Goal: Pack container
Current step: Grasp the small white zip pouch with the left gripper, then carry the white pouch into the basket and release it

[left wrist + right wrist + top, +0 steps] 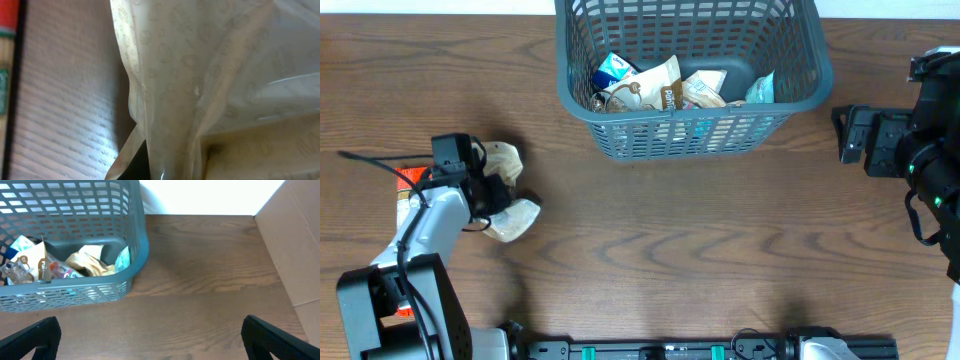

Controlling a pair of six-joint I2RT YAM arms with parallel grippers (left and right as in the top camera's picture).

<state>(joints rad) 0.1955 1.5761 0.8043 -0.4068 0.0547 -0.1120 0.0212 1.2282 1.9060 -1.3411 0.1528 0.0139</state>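
Note:
The dark grey lattice container (798, 92) stands at the back centre and holds several snack packets (665, 88). It also shows in the right wrist view (136, 245). My left gripper (490, 190) is at the left of the table, shut on a cream plastic packet (516, 218) that bulges out on both sides of the jaws. That packet (200, 75) fills the left wrist view and hides the fingers. My right gripper (848, 135) is open and empty to the right of the container, its fingertips wide apart over bare wood (150, 342).
A red packet (412, 182) lies on the table under my left arm; its edge shows in the left wrist view (7, 15). A cardboard box (295, 255) stands at the table's right side. A black rail (700, 350) runs along the front edge.

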